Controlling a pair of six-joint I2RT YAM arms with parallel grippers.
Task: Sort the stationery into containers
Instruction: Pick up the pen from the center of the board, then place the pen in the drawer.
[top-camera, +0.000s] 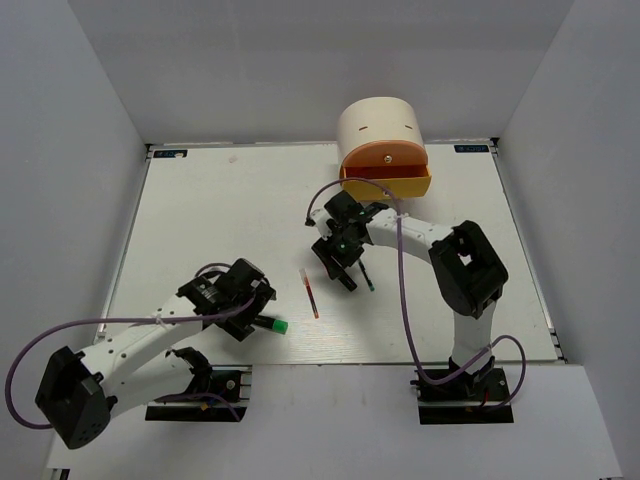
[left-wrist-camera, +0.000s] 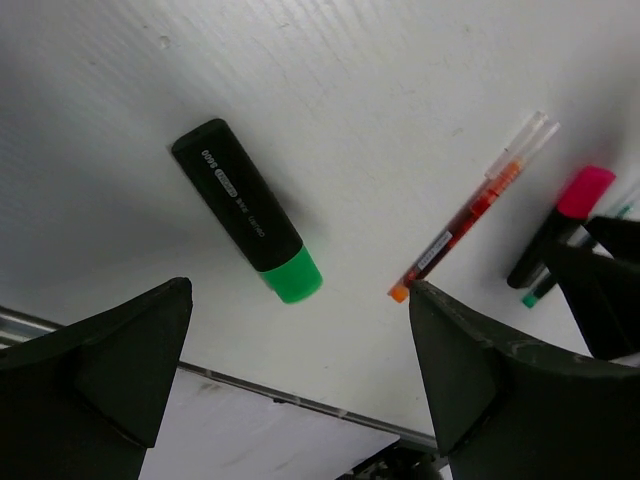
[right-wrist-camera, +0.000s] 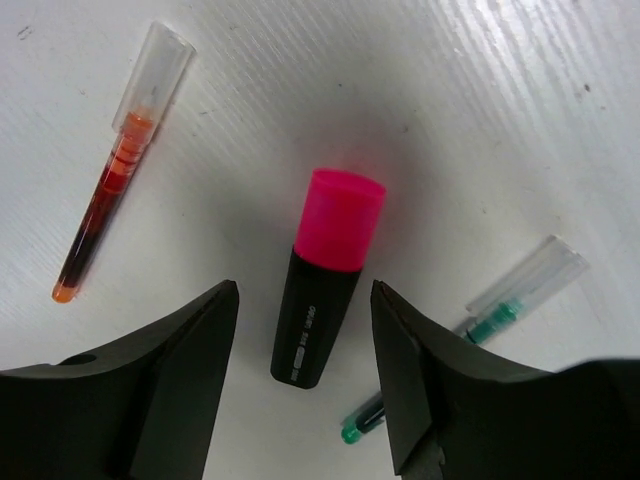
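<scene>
Straddling the pink-capped highlighter (right-wrist-camera: 325, 290), the right gripper (right-wrist-camera: 305, 300) is spread, nothing grasped. The highlighter is laid flat on the table (right-wrist-camera: 480, 120) between the red pen (right-wrist-camera: 105, 200) and the green pen (right-wrist-camera: 500, 320). Its black barrel should be pinched squarely, the green pen avoided. The left gripper (left-wrist-camera: 300, 290) is likewise released, above the green-capped highlighter (left-wrist-camera: 240, 205).

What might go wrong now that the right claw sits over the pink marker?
The right gripper straddles the pink highlighter with the green pen close beside it; closing might catch or shove the pen. The highlighter lies slightly askew between the jaws, so it may twist or slip before reaching the open yellow drawer.
</scene>
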